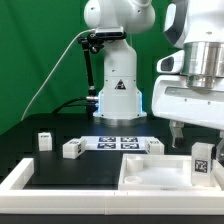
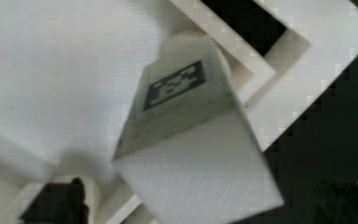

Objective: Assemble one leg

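Item: the leg (image 1: 203,162), white stubby post with a square black-and-white tag on its side, at the exterior view's right, standing upright over the near corner of the large white panel (image 1: 150,172) with the raised rim. Holder: none; the exterior view shows one dark tip hanging above the panel just beside the leg, and the wrist view fills with the leg (image 2: 185,120) up close, its tag facing the camera, but my fingers are open around it and I am not clasping it. The leg's foot already rests on the panel. Other stock on the table (image 1: 60,170): three like posts near the marker board (image 1: 118,143), namely a far one (image 1: 45,140), a middle one (image 1: 73,148), and one just beside the board (image 1: 154,146); a white L-shaped rail (image 1: 20,178) at the near edge. Step in hand, as I judge it: seating this leg in the panel's corner. To do it well: keep the post plumb, centre it over its seat before pressing down, lower slowly, turn without tilting, and loosen my hold only once it stands firm. Risk: a slanted entry could jam or shift the panel.
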Robot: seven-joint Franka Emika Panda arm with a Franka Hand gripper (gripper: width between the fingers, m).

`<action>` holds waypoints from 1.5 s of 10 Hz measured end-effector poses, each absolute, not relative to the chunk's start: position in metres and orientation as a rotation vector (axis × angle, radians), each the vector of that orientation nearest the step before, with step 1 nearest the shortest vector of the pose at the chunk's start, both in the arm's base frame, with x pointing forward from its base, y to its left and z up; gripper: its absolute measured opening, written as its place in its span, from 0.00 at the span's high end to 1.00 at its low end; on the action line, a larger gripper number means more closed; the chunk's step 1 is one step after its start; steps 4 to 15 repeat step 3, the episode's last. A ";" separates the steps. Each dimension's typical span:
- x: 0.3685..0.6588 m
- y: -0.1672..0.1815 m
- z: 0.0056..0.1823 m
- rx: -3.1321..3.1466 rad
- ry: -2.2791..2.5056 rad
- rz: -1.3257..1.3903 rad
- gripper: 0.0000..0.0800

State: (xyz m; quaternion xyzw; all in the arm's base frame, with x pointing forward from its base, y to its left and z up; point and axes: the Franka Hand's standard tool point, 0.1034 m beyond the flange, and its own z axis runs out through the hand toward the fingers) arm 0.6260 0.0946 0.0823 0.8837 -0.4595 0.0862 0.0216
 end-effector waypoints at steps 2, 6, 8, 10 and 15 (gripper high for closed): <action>0.626 0.095 0.082 2.739 -1.424 0.267 0.19; 0.626 0.095 0.082 2.739 -1.424 0.267 0.19; 0.626 0.095 0.082 2.739 -1.424 0.267 0.19; 0.626 0.095 0.082 2.739 -1.424 0.267 0.19; 0.626 0.095 0.082 2.739 -1.424 0.267 0.19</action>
